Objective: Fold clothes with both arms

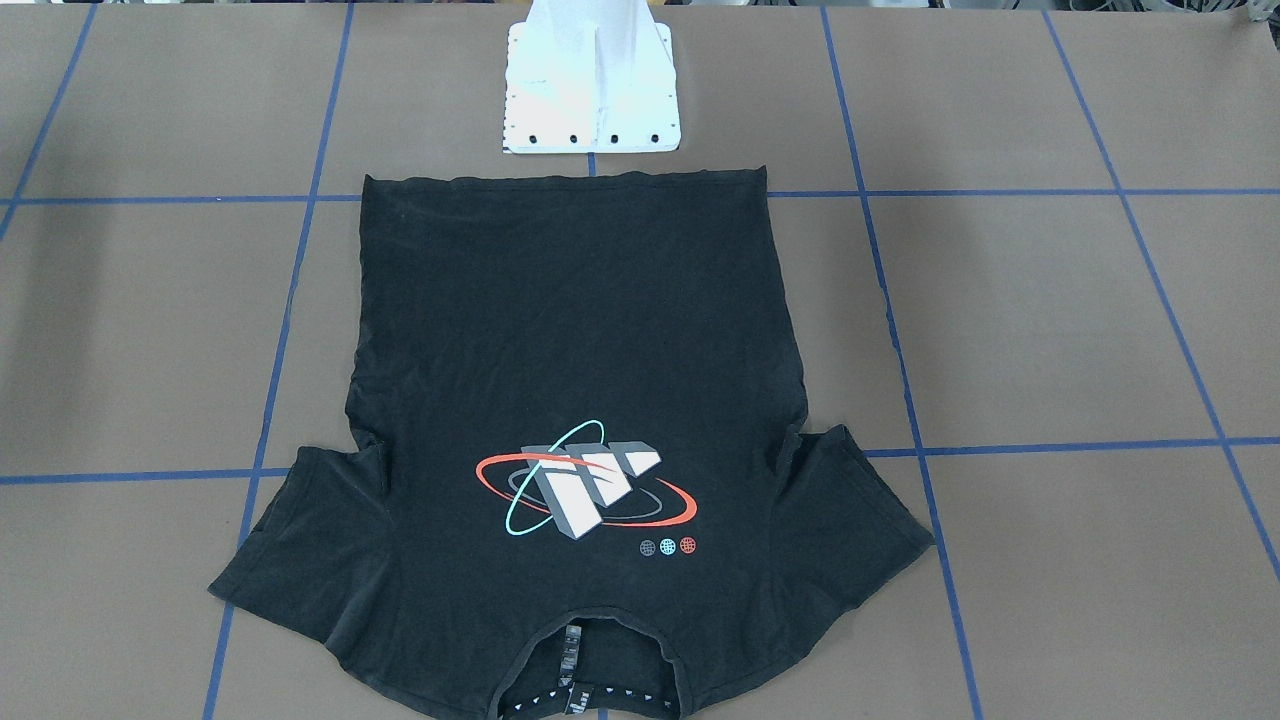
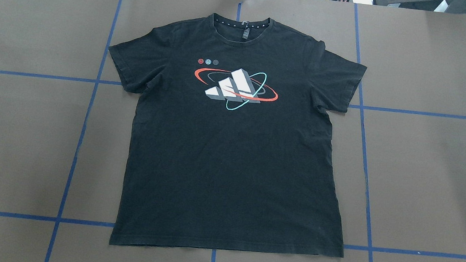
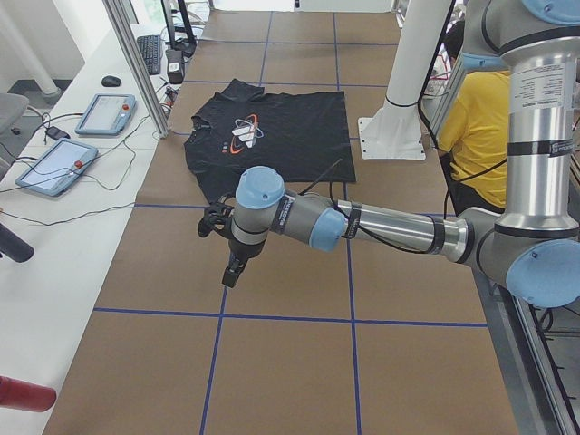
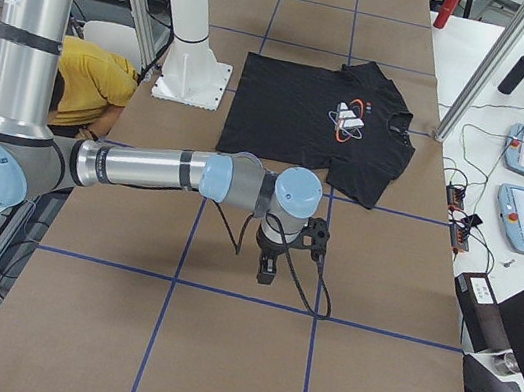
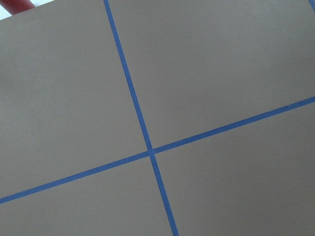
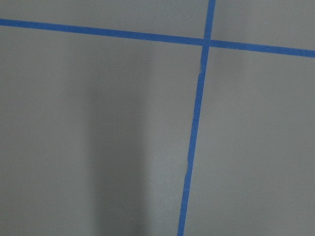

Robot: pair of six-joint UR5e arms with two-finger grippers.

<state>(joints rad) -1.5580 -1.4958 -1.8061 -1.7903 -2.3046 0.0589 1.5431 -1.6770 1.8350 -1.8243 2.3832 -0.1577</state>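
Step in hand: start position, no fold made. The T-shirt (image 2: 231, 148) lies flat and fully spread on the surface (image 2: 425, 175), print up, with both sleeves out. Its hem is on the pedestal (image 1: 592, 90) side and its collar on the far side.

Left hand (image 3: 229, 279): points down over bare surface, with the T-shirt well apart from it, further along the surface. Right hand (image 4: 266, 276): same posture at the opposite end, T-shirt likewise well apart. Neither hand touches cloth. The side views do not allow a reading of how far either hand is open, and each wrist camera shows bare surface and blue tape lines (image 5: 150, 151), the left one also a red object at its corner.

Next move, as judged: bring each hand inward to its own side of the T-shirt, lower to the cloth edge, and take matching grip points so the first fold lifts evenly
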